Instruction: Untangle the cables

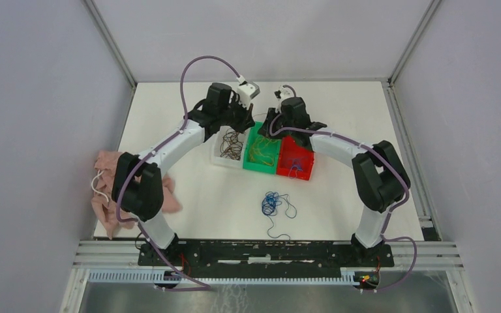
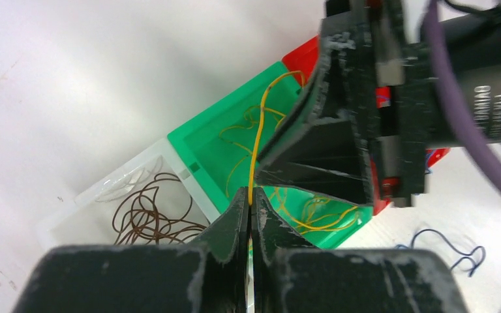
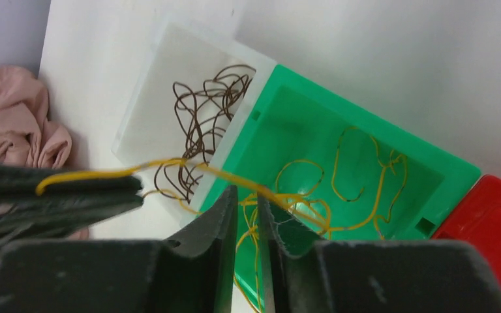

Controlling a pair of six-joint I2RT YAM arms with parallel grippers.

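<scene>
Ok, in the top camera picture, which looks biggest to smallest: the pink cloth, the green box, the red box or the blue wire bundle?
1. pink cloth, though an arm hides part.
2. green box and red box: look alike, so tied.
3. blue wire bundle.

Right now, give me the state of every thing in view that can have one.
left gripper, shut on a strand of the yellow cables.
right gripper, jaws a narrow gap apart at that strand; grip unclear.
yellow cables, mostly in the green bin, one strand lifted out.
brown cables, coiled in the white bin.
blue cables, tangled loose on the table; some in the red bin.
pink cloth, crumpled.
</scene>
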